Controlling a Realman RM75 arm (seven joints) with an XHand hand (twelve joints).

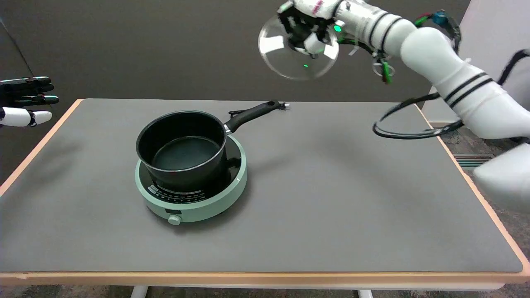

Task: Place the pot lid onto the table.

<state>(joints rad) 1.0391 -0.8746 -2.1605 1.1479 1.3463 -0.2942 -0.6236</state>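
Head view: right robot hand [308,29] grips glass pot lid [290,58], tilted, high above tabletop [331,186] far edge; pot [182,151] uncovered on cooker [194,198].

The right arm [451,70] is built of smooth white rounded segments ringed with pairs of thin black bands, with a black cable [414,124] looping loose beneath it and green and blue wire ends near the wrist. Its right hand [308,25] is black and white with white fingertip pads and a small green light. The left hand [25,101] has black fingers above white ones.
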